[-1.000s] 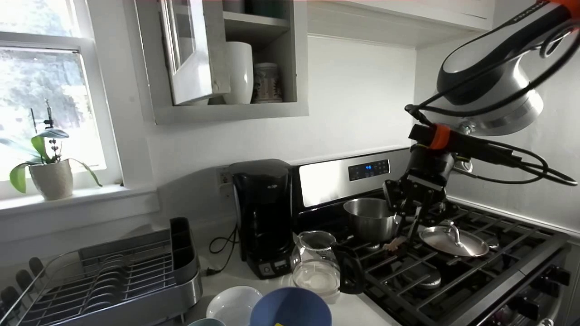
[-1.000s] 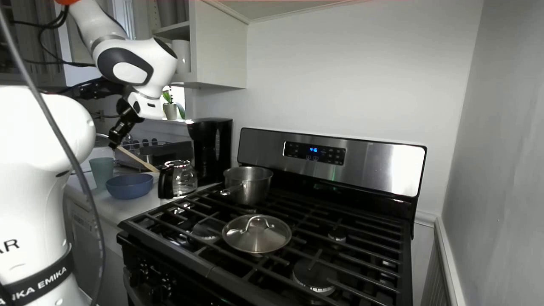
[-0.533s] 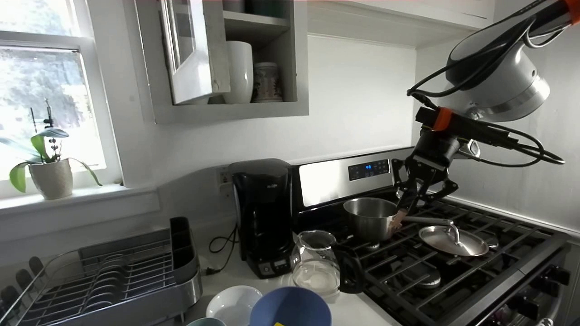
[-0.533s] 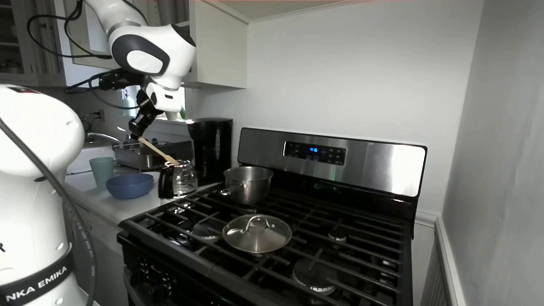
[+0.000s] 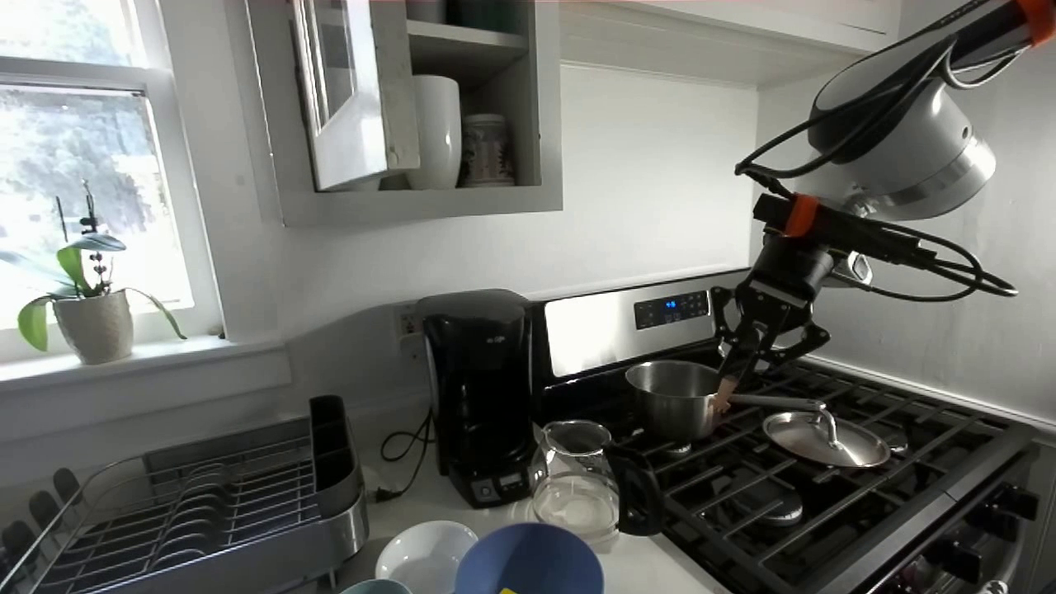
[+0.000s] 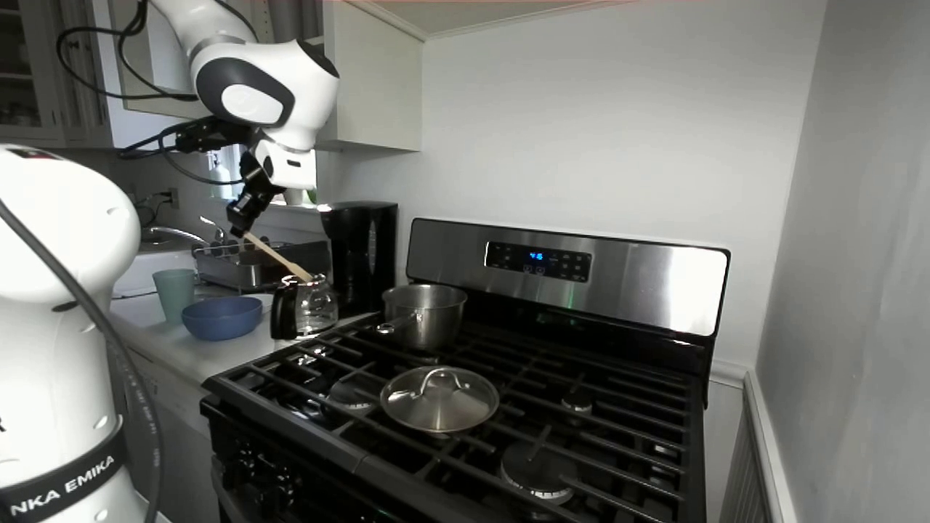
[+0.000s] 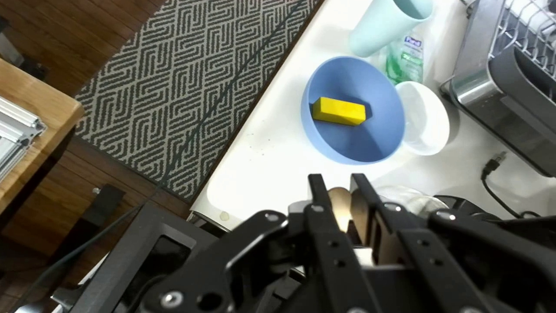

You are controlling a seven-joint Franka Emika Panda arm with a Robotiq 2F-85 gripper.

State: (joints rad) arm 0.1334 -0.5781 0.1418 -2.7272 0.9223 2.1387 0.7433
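One gripper (image 7: 337,177): clamped narrowly on wooden utensil (image 6: 273,254), aimed downward.
Wooden utensil: projected obliquely below the gripper; overlapped glass carafe (image 6: 320,312) in an exterior view, could not be confirmed as touching.
Blue bowl (image 7: 384,130): lay beyond the gripper in the wrist view, contained yellow block (image 7: 339,111).
Saucepan (image 6: 439,319): stood lower than the gripper.

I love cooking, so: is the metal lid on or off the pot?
Off: both exterior views show the lid lying on the stove, and the pot open at the top.
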